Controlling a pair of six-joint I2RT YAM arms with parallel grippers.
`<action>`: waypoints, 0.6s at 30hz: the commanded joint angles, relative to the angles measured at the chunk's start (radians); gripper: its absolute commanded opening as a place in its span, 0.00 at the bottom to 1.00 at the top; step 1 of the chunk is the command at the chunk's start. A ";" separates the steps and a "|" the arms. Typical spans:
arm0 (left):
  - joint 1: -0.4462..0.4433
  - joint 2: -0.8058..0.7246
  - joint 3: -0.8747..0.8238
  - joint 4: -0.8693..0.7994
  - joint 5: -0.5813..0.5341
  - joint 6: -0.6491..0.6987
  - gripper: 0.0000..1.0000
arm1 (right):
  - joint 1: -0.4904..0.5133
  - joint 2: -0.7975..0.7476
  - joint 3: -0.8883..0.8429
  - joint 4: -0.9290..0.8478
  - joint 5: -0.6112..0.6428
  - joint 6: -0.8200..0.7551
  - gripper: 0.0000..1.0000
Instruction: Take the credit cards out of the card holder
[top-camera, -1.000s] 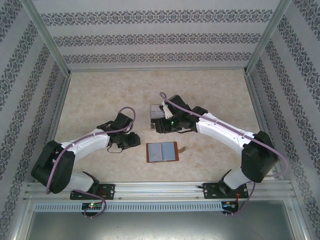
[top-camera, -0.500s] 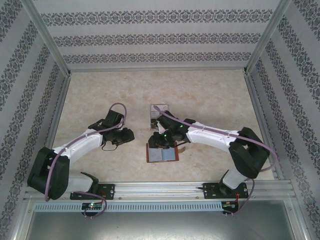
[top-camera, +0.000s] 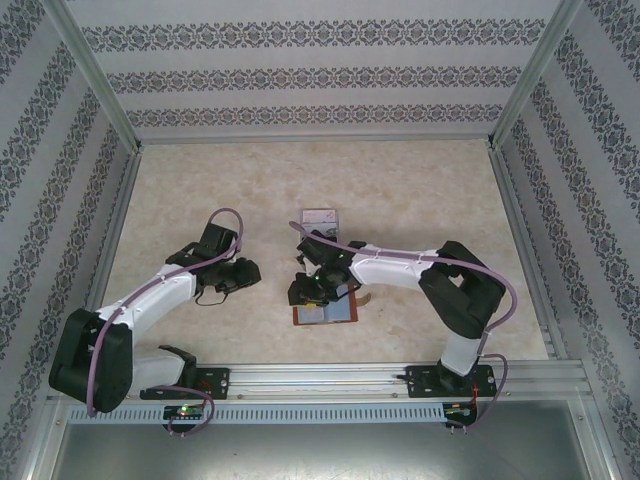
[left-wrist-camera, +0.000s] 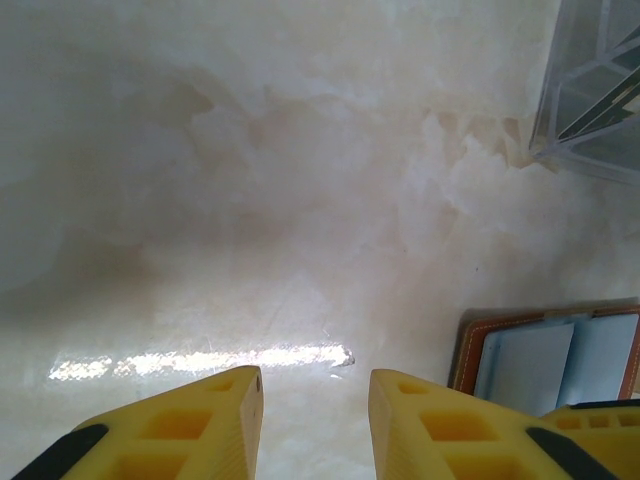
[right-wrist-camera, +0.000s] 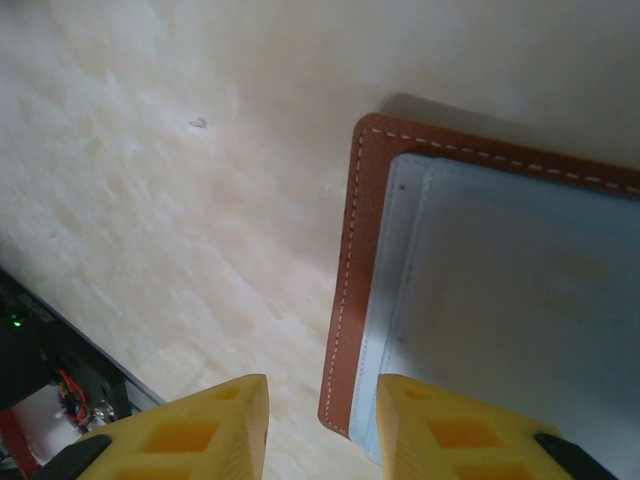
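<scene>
My left gripper (left-wrist-camera: 315, 385) parted and empty above the table (left-wrist-camera: 250, 200), card holder (left-wrist-camera: 548, 352) lying open just ahead and right of its fingers, my right gripper (right-wrist-camera: 322, 395) parted too, gripping nothing, poised over that holder's stitched left edge, clear tray (top-camera: 320, 218) beyond it.

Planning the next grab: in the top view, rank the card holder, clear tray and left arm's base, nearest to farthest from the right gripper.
1. card holder, partly beneath the right gripper, mid-table.
2. clear tray, farther back on the table.
3. left arm's base, at the near left edge.
</scene>
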 joint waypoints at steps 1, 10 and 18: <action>0.012 -0.012 -0.017 -0.014 0.012 0.022 0.34 | 0.011 0.026 0.022 0.000 -0.002 0.015 0.34; 0.012 -0.009 -0.021 -0.012 0.016 0.025 0.34 | 0.017 0.019 0.009 -0.077 0.070 0.002 0.34; 0.013 0.008 -0.015 -0.004 0.021 0.026 0.34 | 0.021 0.000 0.030 -0.219 0.173 -0.036 0.34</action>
